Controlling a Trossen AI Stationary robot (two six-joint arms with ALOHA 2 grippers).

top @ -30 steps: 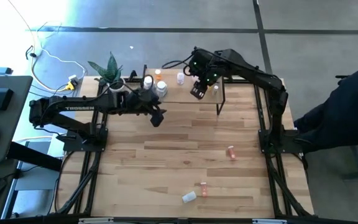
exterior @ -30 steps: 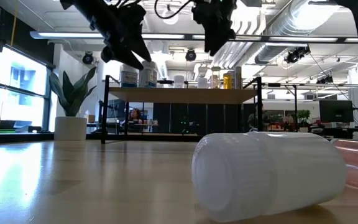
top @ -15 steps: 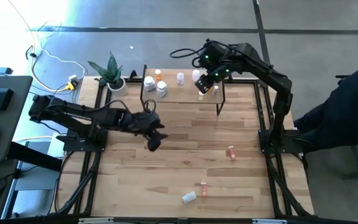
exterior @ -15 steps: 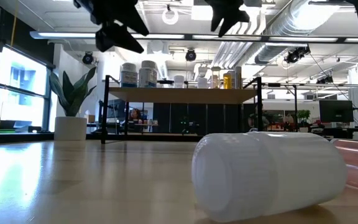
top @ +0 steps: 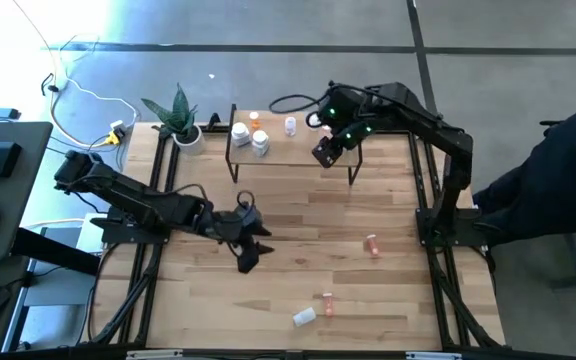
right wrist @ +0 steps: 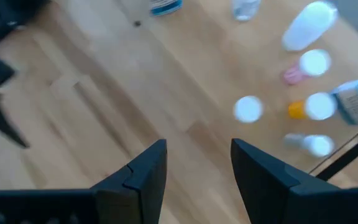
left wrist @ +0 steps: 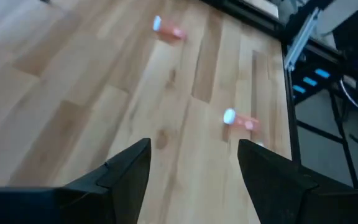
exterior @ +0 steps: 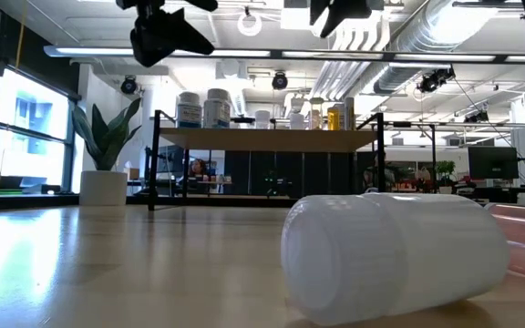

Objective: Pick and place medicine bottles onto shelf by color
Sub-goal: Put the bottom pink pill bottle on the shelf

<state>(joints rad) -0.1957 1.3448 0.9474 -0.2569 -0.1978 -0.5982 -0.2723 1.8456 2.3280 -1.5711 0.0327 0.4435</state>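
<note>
The left tool (top: 247, 250) hangs over the middle of the bench (top: 298, 230) with its fingers spread and nothing between them; the left wrist view confirms the gap, showing bare planks and two pinkish bottles lying on their sides beyond the tips. The farther of these, by the high view, is the pinkish bottle (top: 372, 244) toward the bench's right side, well apart from this tool; another pinkish bottle (top: 328, 303) and a white bottle (top: 303, 317) lie close together near the front edge. The step in hand looks like a reach for the next loose bottle, so the next move calls for travelling across to one of them, lowering, and lining the fingers up across the fallen body before closing. The right tool (top: 326, 152) hovers by the right end of the shelf (top: 298, 152), also empty with its fingers parted; its wrist view looks down on several white-capped bottles standing there. White and orange bottles (top: 250, 132) already stand on the shelf's left part, beside a potted plant (top: 176, 115) at the bench's back corner.
</note>
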